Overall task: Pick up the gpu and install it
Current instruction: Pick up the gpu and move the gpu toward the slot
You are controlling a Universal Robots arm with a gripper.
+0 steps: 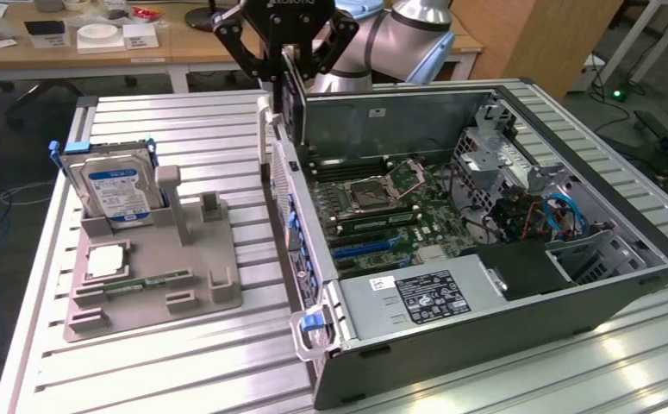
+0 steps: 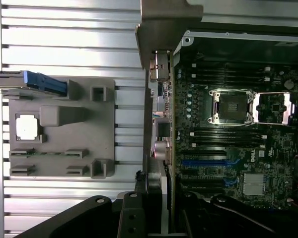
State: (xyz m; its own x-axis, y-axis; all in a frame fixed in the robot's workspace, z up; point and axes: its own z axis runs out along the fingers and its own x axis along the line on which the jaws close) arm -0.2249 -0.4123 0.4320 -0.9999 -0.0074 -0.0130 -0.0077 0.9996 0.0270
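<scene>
Gripper point(image 1: 292, 76) hangs high over the rear wall of the open computer case point(image 1: 609, 285), and I read its jaws as pinched onto the gpu point(image 1: 292, 114). The card hangs straight down from between them, on edge, so from the exterior view I get little more than its thin dark profile. In the wrist view the two dark fingers point(image 2: 131, 218) close in on either side of the gpu point(image 2: 157, 196), with a pale ribbed face showing between them (the cooler side, as far as I can judge).

Directly beneath the jaws is the case's rear wall. To the inner side of the jaws lies the motherboard point(image 2: 228, 148); its blue slots point(image 2: 201, 162) are near the card's line but not under it. The card is clear of the board and not seated in any slot.

On the outer side of the jaws, well apart, the gray fixture point(image 1: 196, 259) sits on the slatted table point(image 1: 138, 371). It holds the hard drive point(image 1: 115, 190) upright, with a processor chip point(image 1: 103, 261) lying flat and a memory stick point(image 1: 150, 282) standing on edge. Farther from the jaws, at the near end of the case, is the power supply point(image 1: 420, 297).
</scene>
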